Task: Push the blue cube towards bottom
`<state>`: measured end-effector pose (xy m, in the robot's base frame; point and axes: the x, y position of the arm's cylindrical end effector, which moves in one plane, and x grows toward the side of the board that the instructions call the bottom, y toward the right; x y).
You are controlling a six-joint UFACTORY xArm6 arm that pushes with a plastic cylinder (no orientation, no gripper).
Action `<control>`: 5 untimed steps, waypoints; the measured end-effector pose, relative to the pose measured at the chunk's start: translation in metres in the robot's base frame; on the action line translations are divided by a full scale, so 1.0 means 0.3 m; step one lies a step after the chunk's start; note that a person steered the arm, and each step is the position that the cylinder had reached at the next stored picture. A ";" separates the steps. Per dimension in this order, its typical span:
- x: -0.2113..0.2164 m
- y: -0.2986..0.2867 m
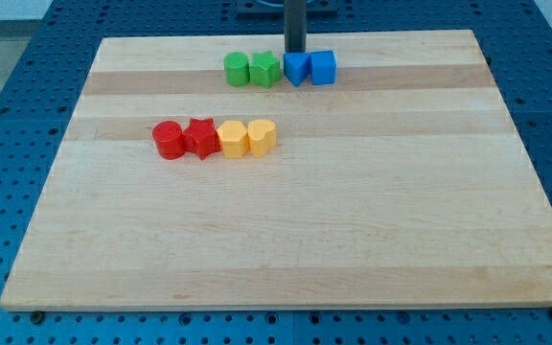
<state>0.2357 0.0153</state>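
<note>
Camera view: the blue cube [324, 67] is a small, solid-blue block with flat faces, standing at the right end of a four-block row near the view's top edge of the wooden board [286, 240], touching a second blue block [297, 68] on its left, with a green star-like block [265, 69] and a green cylinder [237, 69] further left. The rod carries no jaws, so nothing is gripped; my tip [295, 52] stands just behind the second blue block, up-left of the cube, contact uncertain. A separate row, well apart toward the view's lower left, holds a red cylinder [169, 140], a red star-like block [201, 138] and two yellow blocks [232, 140] [262, 137].
</note>
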 end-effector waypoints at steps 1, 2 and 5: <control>0.043 0.039; 0.043 0.064; 0.065 0.195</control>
<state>0.2551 0.0737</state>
